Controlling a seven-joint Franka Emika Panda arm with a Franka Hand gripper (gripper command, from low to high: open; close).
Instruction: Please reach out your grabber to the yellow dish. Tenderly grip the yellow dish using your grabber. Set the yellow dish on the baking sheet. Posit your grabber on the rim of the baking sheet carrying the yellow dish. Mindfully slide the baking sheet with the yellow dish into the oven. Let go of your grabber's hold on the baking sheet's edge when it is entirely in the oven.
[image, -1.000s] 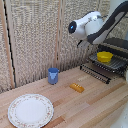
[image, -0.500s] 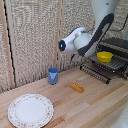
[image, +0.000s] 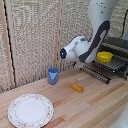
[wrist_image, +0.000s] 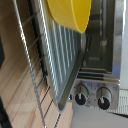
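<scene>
- White with a patterned rim, the large plate (image: 30, 110) lies flat on the wooden table (image: 95, 107) nearest the exterior camera, toward the exterior view's left; its face looks bare.
- Farther back a blue cup (image: 53, 75) stands upright, mouth up, just before the woven screen (image: 35, 35); what it holds, if anything, cannot be seen.
- An orange-yellow oblong piece (image: 76, 87) lies flat toward the middle of the table, its long axis slanting from near the cup down toward the exterior view's right.
- Beyond it the white and grey arm (image: 80, 48) bends across the scene between the cup and the oven (image: 120, 45); it covers part of the rack in front of the oven.
- The grabber's fingers are spread wide and grip nothing.
- The baking sheet (wrist_image: 62, 55), dark grey and ribbed, lies at the oven's mouth over a wire rack (wrist_image: 32, 70), its long axis running across the oven front.
- The yellow dish (image: 104, 56) sits upright on the baking sheet, mouth up; the wrist view shows its side wall (wrist_image: 70, 14) resting on the ribs.
- Two round knobs (wrist_image: 92, 95) sit side by side on the oven's silver front, beside the sheet's edge.
</scene>
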